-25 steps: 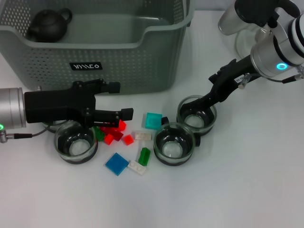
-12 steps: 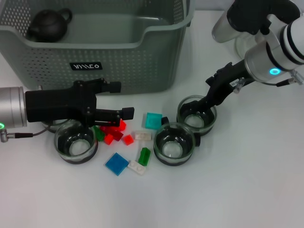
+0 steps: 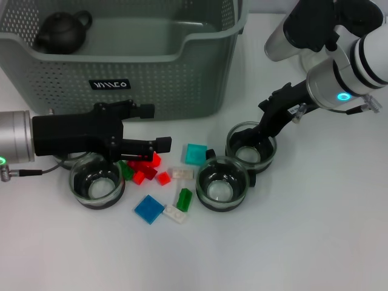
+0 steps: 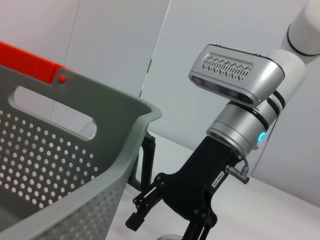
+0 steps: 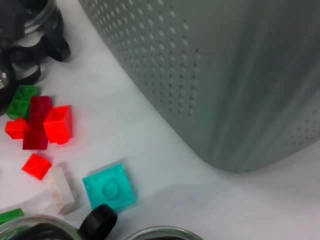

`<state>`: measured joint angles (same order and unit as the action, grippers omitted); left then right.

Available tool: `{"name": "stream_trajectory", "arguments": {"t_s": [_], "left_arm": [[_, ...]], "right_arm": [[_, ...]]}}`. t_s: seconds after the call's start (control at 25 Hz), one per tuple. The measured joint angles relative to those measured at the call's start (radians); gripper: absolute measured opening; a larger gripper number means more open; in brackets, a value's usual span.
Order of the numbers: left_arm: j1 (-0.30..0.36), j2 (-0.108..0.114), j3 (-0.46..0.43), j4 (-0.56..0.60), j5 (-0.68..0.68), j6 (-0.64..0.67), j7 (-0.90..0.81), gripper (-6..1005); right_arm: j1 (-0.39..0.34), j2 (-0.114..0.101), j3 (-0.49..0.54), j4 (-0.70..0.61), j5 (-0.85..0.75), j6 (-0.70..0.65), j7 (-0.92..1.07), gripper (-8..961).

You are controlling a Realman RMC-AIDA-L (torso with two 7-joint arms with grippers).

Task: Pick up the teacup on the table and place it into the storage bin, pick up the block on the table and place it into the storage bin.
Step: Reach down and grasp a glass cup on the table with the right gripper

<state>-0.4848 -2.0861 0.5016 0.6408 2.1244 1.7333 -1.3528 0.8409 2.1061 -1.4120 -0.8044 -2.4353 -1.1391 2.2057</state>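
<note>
The grey-green storage bin stands at the back left. Four glass teacups sit in front of it: a left one, one partly hidden under my left arm, a middle one and a right one. My right gripper reaches down onto the far rim of the right teacup and is open; the cup rests on the table. Loose blocks lie between the cups: red ones, a teal one, a blue one. My left gripper hovers open well above the red blocks, holding nothing.
A black teapot lies in the bin's back left corner. Green and white blocks lie among the others. The bin's wall rises close behind the teal block. White table lies open to the front and right.
My right arm's wrist has swung left and tilted steeper while its tip stays at the right teacup's rim. The cup, blocks and left arm have not moved.
</note>
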Motion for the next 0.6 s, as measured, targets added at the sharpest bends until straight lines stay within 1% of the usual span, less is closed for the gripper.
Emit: {"name": "stream_trajectory", "arguments": {"t_s": [0.6], "left_arm": [[0.0, 0.0, 0.0, -0.009, 0.0, -0.007, 0.006, 947]], "right_arm": [[0.005, -0.001, -0.011, 0.033, 0.001, 0.036, -0.004, 933]]}}
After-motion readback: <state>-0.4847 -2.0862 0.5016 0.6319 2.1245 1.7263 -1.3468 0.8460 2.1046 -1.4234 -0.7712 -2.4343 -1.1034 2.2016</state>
